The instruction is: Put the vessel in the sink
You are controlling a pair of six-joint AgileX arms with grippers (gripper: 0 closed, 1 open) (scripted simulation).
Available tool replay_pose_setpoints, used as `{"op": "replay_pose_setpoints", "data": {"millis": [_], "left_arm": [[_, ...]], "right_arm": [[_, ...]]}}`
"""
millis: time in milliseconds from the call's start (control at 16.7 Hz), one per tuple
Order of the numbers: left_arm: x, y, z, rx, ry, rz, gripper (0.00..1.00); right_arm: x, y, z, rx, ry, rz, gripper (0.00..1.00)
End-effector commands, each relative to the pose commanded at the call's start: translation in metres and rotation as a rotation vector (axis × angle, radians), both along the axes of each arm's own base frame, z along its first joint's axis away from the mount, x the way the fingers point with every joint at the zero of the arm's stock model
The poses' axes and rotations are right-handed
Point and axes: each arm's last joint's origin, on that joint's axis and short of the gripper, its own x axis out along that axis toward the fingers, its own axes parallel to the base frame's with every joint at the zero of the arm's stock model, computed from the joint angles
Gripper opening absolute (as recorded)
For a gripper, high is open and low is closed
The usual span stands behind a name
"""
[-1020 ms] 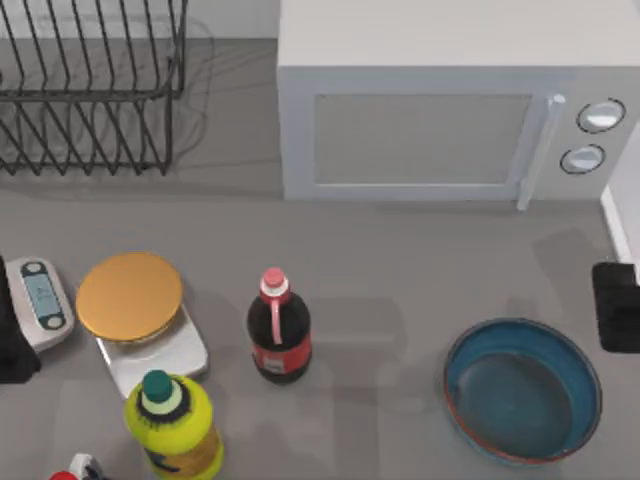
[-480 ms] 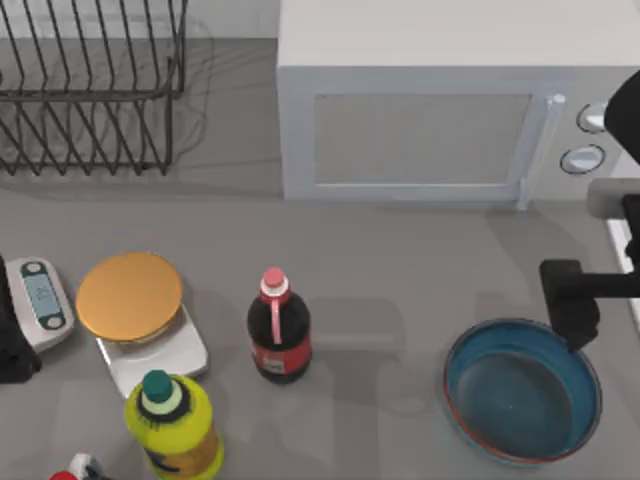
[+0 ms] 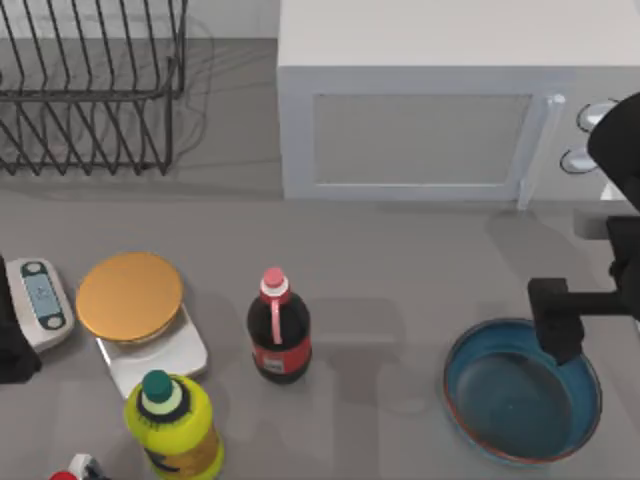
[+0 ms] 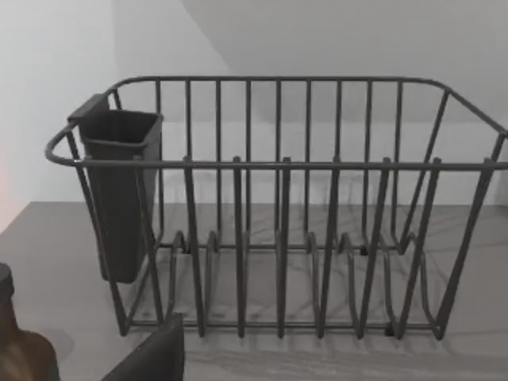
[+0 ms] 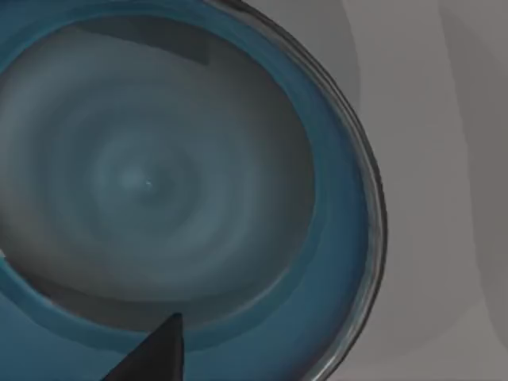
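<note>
On the table stood one bowl (image 3: 510,400), one cola bottle (image 3: 278,328), one yellow bottle (image 3: 172,425), one orange-topped kitchen scale (image 3: 135,305), one small digital scale (image 3: 40,300), one microwave (image 3: 440,110) and one wire dish rack (image 3: 90,85).

Your top view looks down at a slant on the worktop (image 3: 400,250) from above, taking in the dish rack (image 3: 90,90) at the back left corner and the bowl (image 3: 500,410) near the front right. Your left wrist view faces that same rack (image 4: 278,238) side-on, from near. Your right wrist view looks down into the bowl (image 5: 159,182) from very close.
</note>
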Motion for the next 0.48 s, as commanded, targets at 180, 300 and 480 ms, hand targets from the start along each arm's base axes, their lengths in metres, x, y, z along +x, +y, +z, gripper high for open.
{"op": "replay_pose_setpoints", "data": {"millis": [180, 300, 480], "left_arm": [[0.0, 0.0, 0.0, 0.0, 0.0, 0.0, 1.0], [0.0, 0.0, 0.0, 0.0, 0.0, 0.0, 1.0], [0.0, 0.0, 0.0, 0.0, 0.0, 0.0, 1.0]], "right_arm": [[0.002, 0.001, -0.036, 0.006, -0.014, 0.0, 1.0], [0.0, 0.001, -0.056, 0.005, -0.013, 0.0, 1.0], [-0.003, 0.0, -0.07, 0.001, -0.003, 0.0, 1.0]]}}
